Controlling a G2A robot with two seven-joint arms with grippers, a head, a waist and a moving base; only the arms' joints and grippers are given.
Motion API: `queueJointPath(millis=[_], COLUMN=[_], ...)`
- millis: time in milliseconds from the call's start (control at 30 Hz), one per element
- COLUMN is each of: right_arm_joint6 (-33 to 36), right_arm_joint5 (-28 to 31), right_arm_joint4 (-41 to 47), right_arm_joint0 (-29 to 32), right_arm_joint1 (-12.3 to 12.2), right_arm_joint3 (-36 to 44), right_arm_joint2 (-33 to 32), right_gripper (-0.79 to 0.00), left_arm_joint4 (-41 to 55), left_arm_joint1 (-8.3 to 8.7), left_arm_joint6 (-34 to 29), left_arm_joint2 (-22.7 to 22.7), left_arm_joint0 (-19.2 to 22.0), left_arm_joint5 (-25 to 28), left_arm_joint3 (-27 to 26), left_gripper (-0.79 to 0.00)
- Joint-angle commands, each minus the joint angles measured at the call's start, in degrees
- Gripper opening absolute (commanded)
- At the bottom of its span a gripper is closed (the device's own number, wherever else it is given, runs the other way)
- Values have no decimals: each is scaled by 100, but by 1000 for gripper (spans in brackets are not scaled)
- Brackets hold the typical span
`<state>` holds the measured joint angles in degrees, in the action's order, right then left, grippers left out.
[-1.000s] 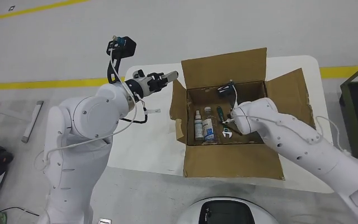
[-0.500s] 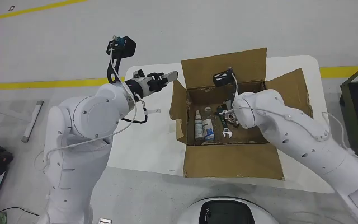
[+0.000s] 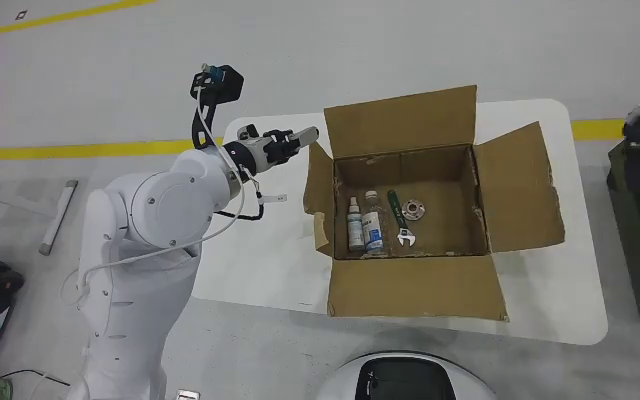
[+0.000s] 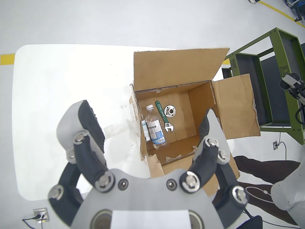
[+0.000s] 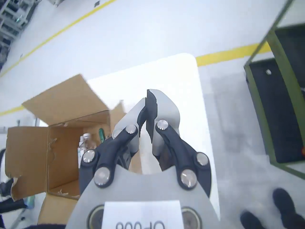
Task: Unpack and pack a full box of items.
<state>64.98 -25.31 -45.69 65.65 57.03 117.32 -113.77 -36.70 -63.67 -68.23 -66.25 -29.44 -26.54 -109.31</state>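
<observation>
**So, open box on the bench with four things in it**

Okay, top view first. The cardboard box (image 3: 400,125) sits right of centre on the white bench (image 3: 560,290), with all four flaps folded out. Four things lie on its floor, bunched toward the left half. There's a small spray bottle (image 3: 354,224) hard against the left wall. A clear bottle (image 3: 373,224) with a blue label lies just beside it, and the two look like they're touching. Next comes a green-handled wrench (image 3: 398,218), with its jaw end pointing at the bottom of the frame. A round metal flange (image 3: 414,209) sits right by the wrench handle. The right half of the box floor is bare cardboard.

The left tool (image 3: 305,135) hangs at upper left of the box, just off the corner of the left flap, not touching it. Its own camera shows that tool (image 4: 147,110) spread wide with nothing between the fingers (image 4: 91,120). It looks down into the box (image 4: 181,70) at the same bottle (image 4: 155,129), wrench (image 4: 163,116) and flange (image 4: 170,110).

The right tool (image 5: 149,98) is closed, pads pressed together, and I can't make out anything pinched in there. It's up above the bench (image 5: 176,77), with the box (image 5: 64,139) behind it. A green rack (image 5: 274,96) stands on the floor past the bench edge.
</observation>
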Motion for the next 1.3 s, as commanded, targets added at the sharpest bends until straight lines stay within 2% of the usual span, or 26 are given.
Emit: queueJointPath(millis=[0,100,167,267,433,633,733,833,1067,1267], right_arm_joint6=[-193,-426,-547,-586,-184,300,460,574,526,463], right_arm_joint5=[186,282,349,561,1111,1517,1676,1731,1770,1719], right_arm_joint4=[354,961,1444,2632,4336,4961,4946,4458,2820,1710], right_arm_joint0=[424,796,903,787,418,107,89,92,-79,-215], right_arm_joint1=[27,89,134,203,249,212,186,145,77,41], right_arm_joint3=[-360,-846,-1135,-1454,-1780,-1746,-1430,-993,-400,-275], right_arm_joint2=[-554,-693,-559,-330,49,513,746,1092,2195,2790], right_gripper=[-785,-785,-785,-785,-785,-785,-785,-785,-785,-785], left_arm_joint4=[0,0,0,0,0,0,0,0,0,0], left_arm_joint1=[0,0,0,0,0,0,0,0,0,0], left_arm_joint6=[0,0,0,0,0,0,0,0,0,0], left_arm_joint2=[0,0,0,0,0,0,0,0,0,0], left_arm_joint0=[0,0,0,0,0,0,0,0,0,0], left_arm_joint5=[0,0,0,0,0,0,0,0,0,0], left_arm_joint3=[0,0,0,0,0,0,0,0,0,0], left_gripper=[0,0,0,0,0,0,0,0,0,0])
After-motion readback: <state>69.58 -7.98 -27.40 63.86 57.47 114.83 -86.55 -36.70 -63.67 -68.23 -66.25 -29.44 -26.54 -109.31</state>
